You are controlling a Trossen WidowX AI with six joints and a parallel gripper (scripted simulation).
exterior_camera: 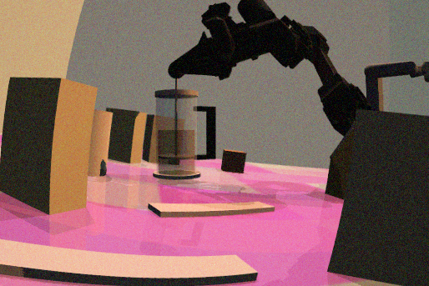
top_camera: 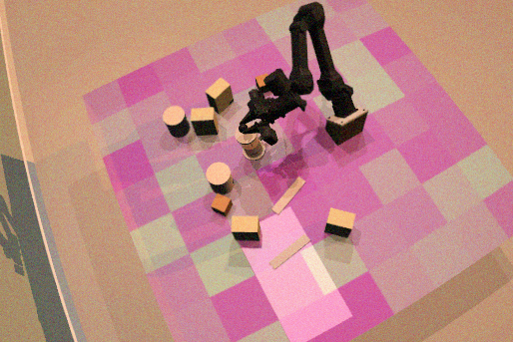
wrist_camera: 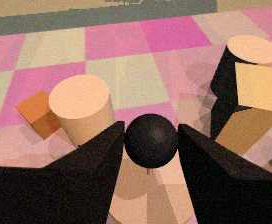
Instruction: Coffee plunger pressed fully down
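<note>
The coffee press (top_camera: 254,151) (exterior_camera: 166,107) stands upright on the table, a clear cylinder with a dark handle (exterior_camera: 211,132) on its right in the exterior view. My gripper (top_camera: 244,128) (exterior_camera: 175,70) (wrist_camera: 150,129) is shut on the round black plunger knob (wrist_camera: 151,145), which sits between the two fingertips in the wrist view. A short piece of thin rod (exterior_camera: 176,83) shows between the fingertips and the lid (exterior_camera: 176,93). The rod looks vertical. Inside the glass, the plunger disc (exterior_camera: 177,157) is low, a little above the base (exterior_camera: 177,175).
A pale cylinder (top_camera: 220,176) (wrist_camera: 79,97) and a small orange block (top_camera: 222,204) (wrist_camera: 37,112) stand near the press. Tan blocks (top_camera: 204,121) (top_camera: 220,94) and another cylinder (top_camera: 176,121) stand beyond it. Flat strips (top_camera: 288,195) (top_camera: 289,251) lie on the nearer side.
</note>
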